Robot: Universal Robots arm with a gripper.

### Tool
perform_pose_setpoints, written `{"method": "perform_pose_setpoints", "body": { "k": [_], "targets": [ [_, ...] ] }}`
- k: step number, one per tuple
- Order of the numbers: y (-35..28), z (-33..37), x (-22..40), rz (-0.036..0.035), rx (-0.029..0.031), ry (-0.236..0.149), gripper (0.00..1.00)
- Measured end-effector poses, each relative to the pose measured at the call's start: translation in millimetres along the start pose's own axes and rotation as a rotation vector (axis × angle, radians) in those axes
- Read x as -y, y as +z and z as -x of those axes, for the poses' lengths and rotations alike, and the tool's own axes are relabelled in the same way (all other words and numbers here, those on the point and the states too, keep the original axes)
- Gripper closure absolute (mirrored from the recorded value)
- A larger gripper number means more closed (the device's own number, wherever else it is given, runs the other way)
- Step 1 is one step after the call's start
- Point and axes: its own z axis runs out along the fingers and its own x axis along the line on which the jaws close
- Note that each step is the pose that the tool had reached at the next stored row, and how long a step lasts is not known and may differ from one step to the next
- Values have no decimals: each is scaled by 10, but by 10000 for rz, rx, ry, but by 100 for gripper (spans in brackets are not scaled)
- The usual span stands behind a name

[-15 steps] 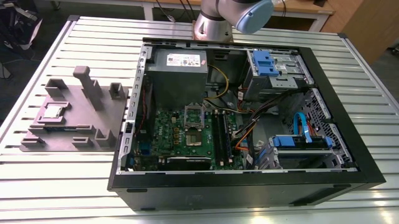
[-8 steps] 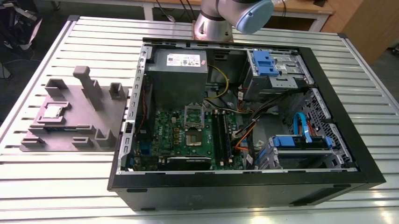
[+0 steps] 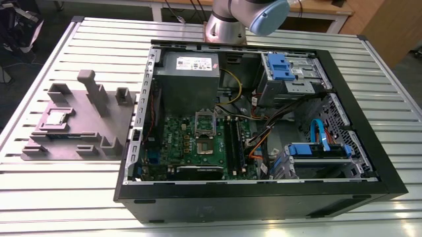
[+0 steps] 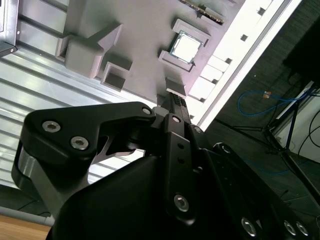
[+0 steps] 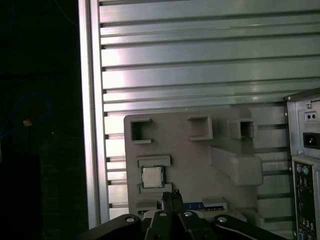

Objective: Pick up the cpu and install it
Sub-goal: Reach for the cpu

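The cpu (image 3: 56,118) is a small square chip with a silvery top. It lies flat in a framed recess of the grey fixture block (image 3: 86,136), on the table at the exterior view's left. Both wrist views look down on it: cpu (image 4: 186,46), cpu (image 5: 152,176). My gripper (image 5: 171,196) hangs well above the fixture, its black fingertips (image 4: 176,102) pressed together with nothing between them, a short way off the chip. Inside the open computer case (image 3: 369,195), the motherboard's socket (image 3: 205,144) lies bare beside the black memory sticks.
The fixture carries several raised posts and pockets (image 3: 88,81) around the chip. A grey power supply (image 3: 189,74), blue drive cages (image 3: 285,66) and loose cables (image 3: 264,136) crowd the case. The slatted metal table (image 3: 59,197) ends at an edge just beyond the fixture (image 5: 92,125).
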Motion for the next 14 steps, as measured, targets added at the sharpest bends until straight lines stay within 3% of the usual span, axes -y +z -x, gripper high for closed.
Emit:
{"method": "perform_pose_setpoints", "body": {
  "k": [7,14],
  "targets": [
    [2,-5,0,1,1,0,90],
    [4,-61,5,0,0,0,90]
  ]
}}
